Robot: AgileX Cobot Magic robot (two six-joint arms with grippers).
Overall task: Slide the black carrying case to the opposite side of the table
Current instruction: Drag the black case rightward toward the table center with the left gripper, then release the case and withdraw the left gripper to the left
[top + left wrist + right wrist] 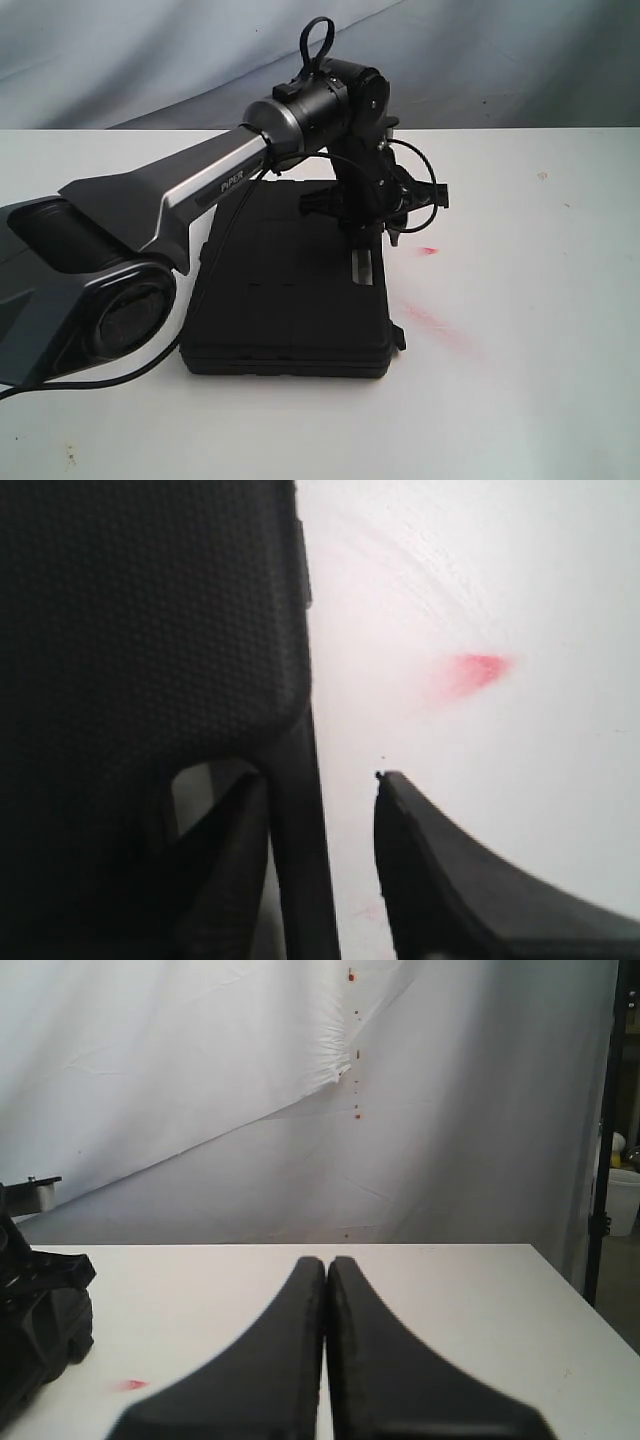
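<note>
Left claw [320, 785]: jaws part open, gripping nothing. It straddles the edge bar [300, 860] of the black carrying case [290, 300]. One finger [225, 870] sits on the case side of the bar and the other [450, 900] over bare counter [540, 300]. A sliver of white shows between the outer finger and the bar, so we read no clamp yet

Right claw [327, 1260]: clenched on nothing, held above the counter and facing the backdrop. It does not appear in the exterior view, so we cannot place it against the case's path

Case: lies flat, left of centre in the exterior view, with the left arm reaching over its lid to the right-hand edge

Step, as we judge it: claw set at the edge, slide not begun. The next move calls for closing on the bar, or bearing against it, then a low, level drag so the case stays flat

Room: wide bare counter to the case's right, only a red smudge [428, 250] just beside the claw. The far counter edge is well back, and the right wrist view shows the counter's end, so we should mind overshoot
</note>
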